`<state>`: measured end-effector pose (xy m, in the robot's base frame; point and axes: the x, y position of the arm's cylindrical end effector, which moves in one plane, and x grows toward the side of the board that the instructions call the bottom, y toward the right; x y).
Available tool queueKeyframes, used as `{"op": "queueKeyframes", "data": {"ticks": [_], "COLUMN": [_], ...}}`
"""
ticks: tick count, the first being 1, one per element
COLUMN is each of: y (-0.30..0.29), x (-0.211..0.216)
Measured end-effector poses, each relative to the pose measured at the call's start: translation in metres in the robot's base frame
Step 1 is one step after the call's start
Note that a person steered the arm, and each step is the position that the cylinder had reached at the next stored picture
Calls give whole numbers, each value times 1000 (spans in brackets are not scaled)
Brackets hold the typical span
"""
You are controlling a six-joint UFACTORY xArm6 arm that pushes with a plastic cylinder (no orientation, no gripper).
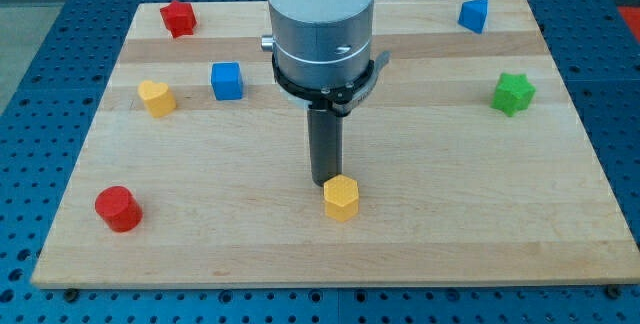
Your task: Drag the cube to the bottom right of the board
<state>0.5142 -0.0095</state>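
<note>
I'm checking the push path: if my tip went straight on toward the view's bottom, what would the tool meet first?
My tip would meet the yellow hexagonal block, which sits right below it, apparently touching, though depth is unclear.

Base: you see a blue perforated metal counter around the board.
Light: even and bright, casting soft shadows.

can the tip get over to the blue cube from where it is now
Probably yes. My tip sits just above the yellow hexagonal block, and the bare board between it and the blue cube holds no block.
</note>
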Motion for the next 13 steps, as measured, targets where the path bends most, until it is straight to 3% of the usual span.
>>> {"op": "queueKeyframes", "data": {"ticks": [4,6,8,13], "y": [-3,-71,-98,-67], "x": [7,-3,-46,-189]}}
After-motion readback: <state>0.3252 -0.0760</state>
